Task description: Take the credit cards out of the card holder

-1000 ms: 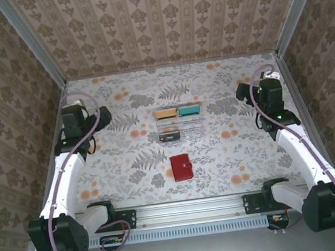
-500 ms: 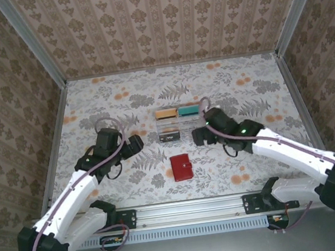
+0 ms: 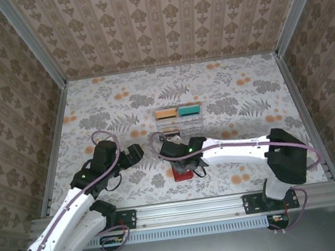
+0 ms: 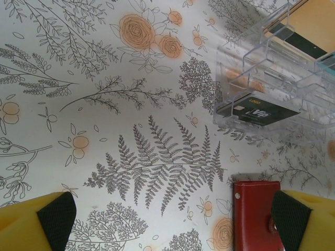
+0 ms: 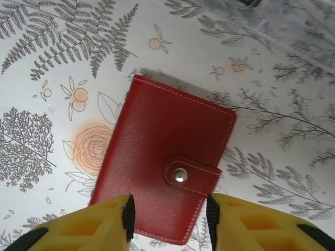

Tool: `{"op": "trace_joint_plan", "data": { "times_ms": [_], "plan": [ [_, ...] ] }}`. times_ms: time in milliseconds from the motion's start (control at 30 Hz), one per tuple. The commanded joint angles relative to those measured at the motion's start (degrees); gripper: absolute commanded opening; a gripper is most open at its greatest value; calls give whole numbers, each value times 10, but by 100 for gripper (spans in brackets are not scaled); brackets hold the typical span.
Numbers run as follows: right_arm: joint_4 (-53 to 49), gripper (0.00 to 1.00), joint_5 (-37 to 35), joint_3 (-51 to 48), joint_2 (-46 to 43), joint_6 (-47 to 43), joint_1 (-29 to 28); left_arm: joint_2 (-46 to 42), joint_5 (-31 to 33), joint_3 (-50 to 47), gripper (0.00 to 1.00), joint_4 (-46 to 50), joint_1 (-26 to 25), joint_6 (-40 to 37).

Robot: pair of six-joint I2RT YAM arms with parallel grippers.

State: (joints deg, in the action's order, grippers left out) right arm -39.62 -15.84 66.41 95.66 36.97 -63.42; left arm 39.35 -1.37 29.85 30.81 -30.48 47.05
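**Right claw over the card holder; tab shut, no cards out**

- Small flat red leather-like card holder lies flat on the floral-print tabletop, lower centre of the top view and just below the clear plastic compartment tray.
- Its snap tab is fastened, so I read the current step as opening or pinning it.
- Right claw is half-narrowed, with a gap between the yellow fingers. It sits over the holder's tab end, at the bottom of the wrist frame, with nothing visibly pinched. Can't tell if it touches.
- My read: it is lined up there because the tab has to pop first.
- Left claw is spread wide, low over bare tabletop. The holder is at that frame's lower right, beside one fingertip. Probably staged to brace the holder.
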Motion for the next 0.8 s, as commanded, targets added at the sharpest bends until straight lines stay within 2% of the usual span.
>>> {"op": "trace_joint_plan", "data": {
  "times_ms": [0, 500, 700, 767],
  "plan": [
    [-41, 44, 17, 34, 37, 9, 0, -7, -10, -8, 100, 17, -6, 11],
    [-48, 45, 27, 40, 97, 16, 6, -8, -14, -7, 100, 21, -10, 13],
    [-49, 40, 27, 28, 99, 20, 11, -7, -24, -4, 100, 16, -10, 12],
    [-44, 36, 29, 21, 97, 22, 12, -6, -28, -4, 100, 10, -11, 12]
  ]
}}
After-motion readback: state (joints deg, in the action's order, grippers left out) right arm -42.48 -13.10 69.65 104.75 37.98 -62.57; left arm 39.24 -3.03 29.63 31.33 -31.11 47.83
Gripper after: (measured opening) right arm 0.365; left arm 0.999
